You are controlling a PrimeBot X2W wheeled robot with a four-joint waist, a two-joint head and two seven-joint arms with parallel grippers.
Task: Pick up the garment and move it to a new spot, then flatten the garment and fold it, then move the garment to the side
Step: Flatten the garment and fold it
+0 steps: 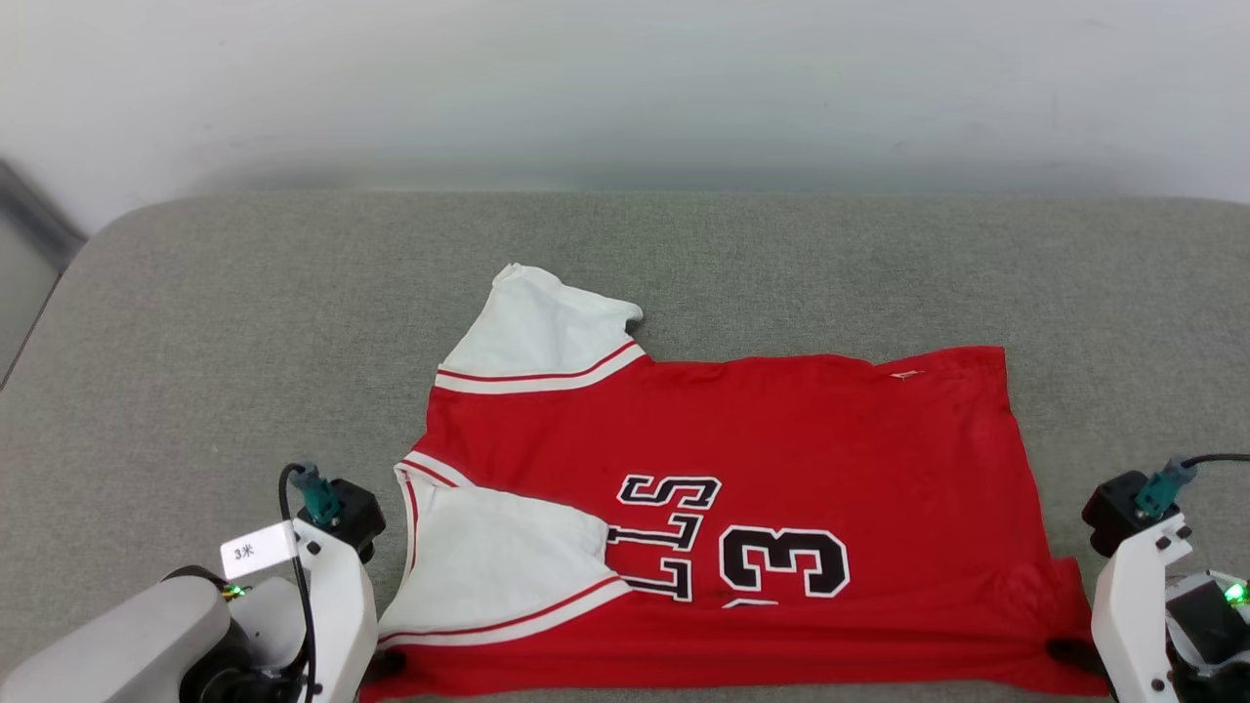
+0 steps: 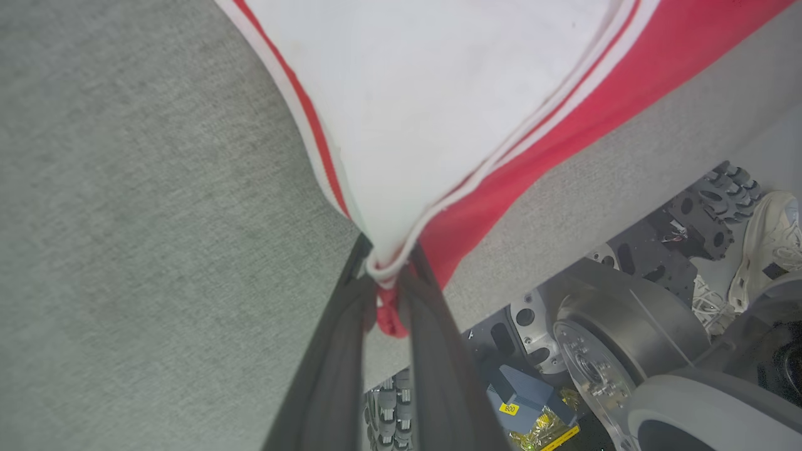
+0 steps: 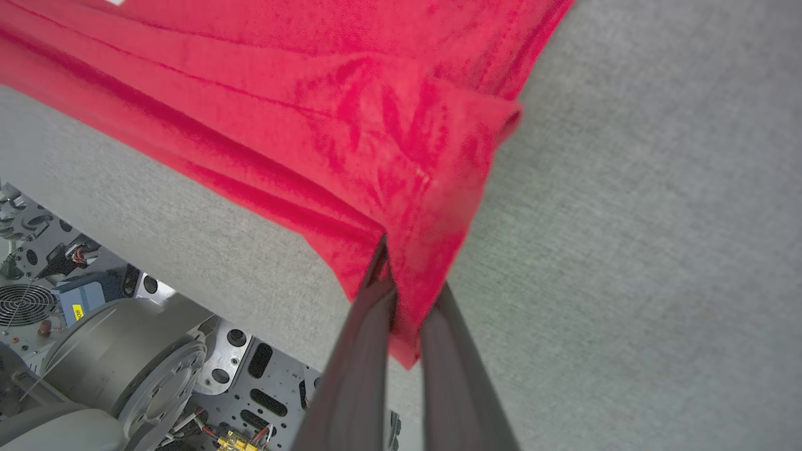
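The garment (image 1: 762, 439), a red jersey with white sleeves, black letters and a number 3, lies spread on the grey padded table (image 1: 195, 322) with its near edge at the table's front. My left gripper (image 2: 387, 266) is shut on the near left corner, pinching the white sleeve trim and red fabric (image 2: 438, 94). My right gripper (image 3: 410, 275) is shut on the near right red hem corner (image 3: 376, 125). In the head view the left gripper (image 1: 386, 664) and the right gripper (image 1: 1069, 652) sit at the garment's two front corners. One white sleeve (image 1: 542, 327) points to the far side.
The table's front edge (image 2: 564, 213) runs just under both grippers; below it the robot's base, wheels and wiring show (image 3: 125, 351). A person's pale shoe (image 2: 767, 244) stands beside the base. A white wall (image 1: 625, 88) backs the table.
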